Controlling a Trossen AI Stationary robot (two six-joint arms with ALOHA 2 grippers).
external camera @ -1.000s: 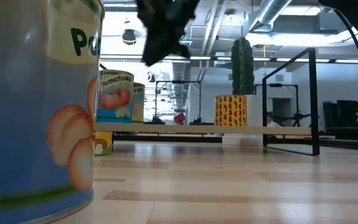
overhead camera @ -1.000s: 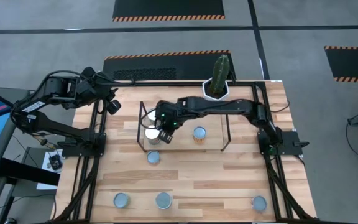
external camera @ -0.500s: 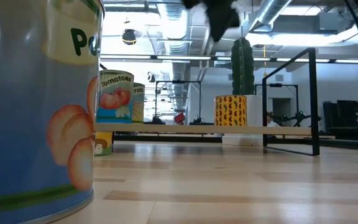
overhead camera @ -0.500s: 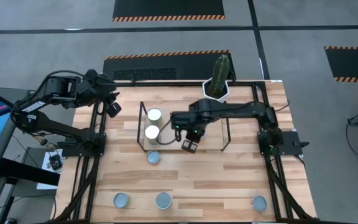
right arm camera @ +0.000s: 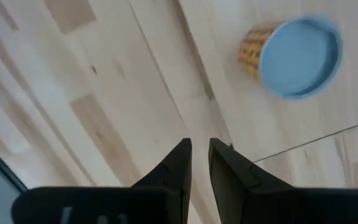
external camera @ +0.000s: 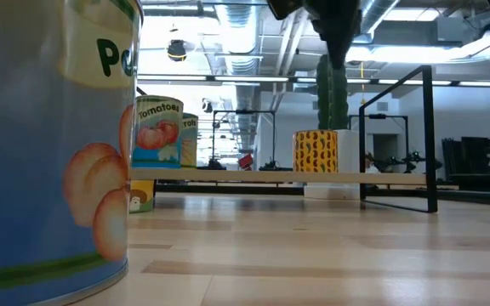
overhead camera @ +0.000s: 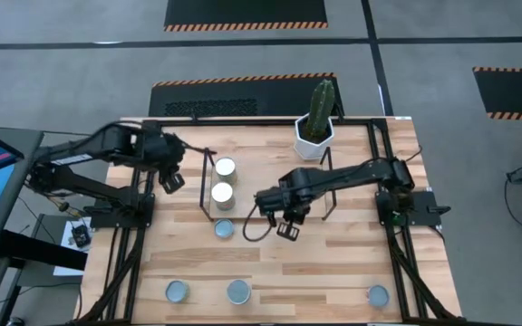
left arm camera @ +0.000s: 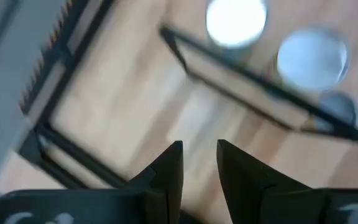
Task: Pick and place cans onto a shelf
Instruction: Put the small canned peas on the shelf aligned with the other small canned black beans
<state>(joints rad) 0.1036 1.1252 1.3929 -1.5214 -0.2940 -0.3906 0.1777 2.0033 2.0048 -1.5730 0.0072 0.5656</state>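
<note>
The shelf (overhead camera: 243, 177) stands mid-table, and its board shows in the low view (external camera: 253, 176). Two cans (overhead camera: 226, 167) (overhead camera: 222, 192) stand at its left end. A yellow-labelled can (right arm camera: 294, 56) (external camera: 315, 151) stands farther right on it, hidden under my right arm in the high view. Several more cans rest on their bases on the table, one just in front of the shelf (overhead camera: 224, 228). My right gripper (overhead camera: 288, 226) (right arm camera: 200, 158) is part open and empty, above the table in front of the shelf. My left gripper (overhead camera: 172, 181) (left arm camera: 199, 162) is part open and empty, left of the shelf.
A cactus in a white pot (overhead camera: 317, 122) stands at the far edge behind the shelf. Three cans (overhead camera: 178, 291) (overhead camera: 237, 291) (overhead camera: 378, 294) stand along the near edge; one looms large in the low view (external camera: 49, 144). Black frame rails (overhead camera: 139, 208) run along both sides.
My right gripper has gone from the two cans at the shelf's left end toward the table's right and near edges, empty, leaving both cans standing on the shelf. My left gripper has come from the far left corner toward the shelf's left end.
</note>
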